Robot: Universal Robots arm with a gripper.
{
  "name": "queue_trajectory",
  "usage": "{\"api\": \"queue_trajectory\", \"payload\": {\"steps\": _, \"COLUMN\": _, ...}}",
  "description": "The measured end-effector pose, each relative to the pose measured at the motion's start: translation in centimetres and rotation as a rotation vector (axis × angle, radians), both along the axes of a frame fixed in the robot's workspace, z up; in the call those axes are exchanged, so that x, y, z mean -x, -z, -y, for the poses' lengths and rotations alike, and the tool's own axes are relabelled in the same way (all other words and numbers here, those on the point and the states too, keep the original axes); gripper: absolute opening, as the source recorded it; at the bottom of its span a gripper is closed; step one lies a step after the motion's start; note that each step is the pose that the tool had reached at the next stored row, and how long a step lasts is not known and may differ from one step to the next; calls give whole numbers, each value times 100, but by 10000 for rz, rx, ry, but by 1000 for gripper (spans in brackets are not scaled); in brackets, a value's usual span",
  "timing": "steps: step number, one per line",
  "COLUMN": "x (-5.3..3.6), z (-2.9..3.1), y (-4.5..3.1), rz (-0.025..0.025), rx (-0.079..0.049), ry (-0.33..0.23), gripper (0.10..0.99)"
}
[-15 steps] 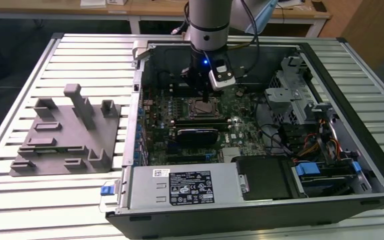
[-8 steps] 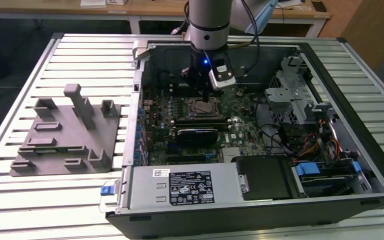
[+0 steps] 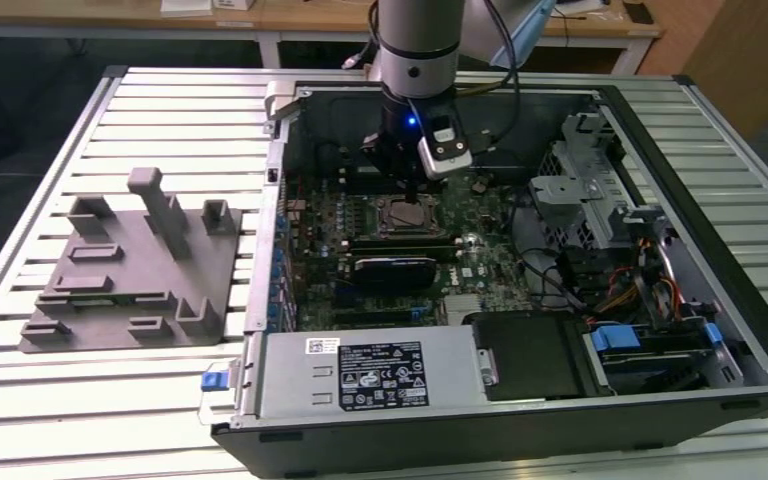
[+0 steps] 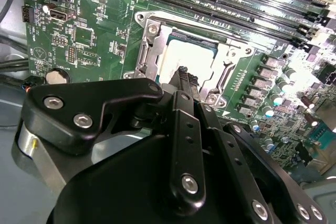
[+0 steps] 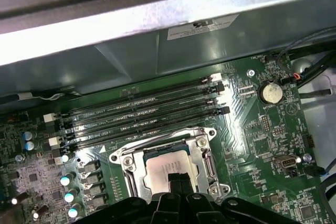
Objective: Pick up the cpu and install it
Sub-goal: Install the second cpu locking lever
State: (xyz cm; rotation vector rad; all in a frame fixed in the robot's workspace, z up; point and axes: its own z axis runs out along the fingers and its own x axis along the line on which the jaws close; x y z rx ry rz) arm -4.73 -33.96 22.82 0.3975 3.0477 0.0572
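Progress looks late-stage: cpu (image 3: 407,212) already sits in its socket on the motherboard (image 3: 471,262) inside the open pc case (image 3: 704,180), judging by all three views

Exterior view: arm (image 3: 412,45) comes down from the far side of the bench (image 3: 117,400) into the case, hand (image 3: 411,178) just above the socket area. Grey moulded fixture (image 3: 128,265) lies on the bench toward the exterior view's left, well apart from the case, w/ nothing pale or square on it that I can make out. Silver-grey power supply (image 3: 364,375) fills the near edge of the case. Can't tell finger state from here

Second wrist view: pale silver-grey cpu (image 4: 181,56) lies flat inside the metal socket frame (image 4: 152,43), looks level w/ the frame, not tilted. Hand (image 4: 186,80) has its dark fingertips (image 4: 184,74) close together, reaching over the near edge of the chip; whether they touch it or hover just above, can't tell. They don't look clamped around the chip

First wrist view: same story, cpu (image 5: 168,169) seated square in the frame, fingertips (image 5: 178,182) together over its near part, memory slots (image 5: 142,114) beyond, coin battery (image 5: 270,92) off to one side

Judgement: pick and place done; retention frame appears not closed over the chip, so locking seems left
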Motion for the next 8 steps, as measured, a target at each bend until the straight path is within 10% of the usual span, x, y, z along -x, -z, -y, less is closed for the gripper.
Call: {"api": "queue_trajectory", "payload": {"steps": 8, "x": 0, "z": 4, "y": -9, "rz": -1, "rx": 2, "ry": 0, "gripper": 106}}
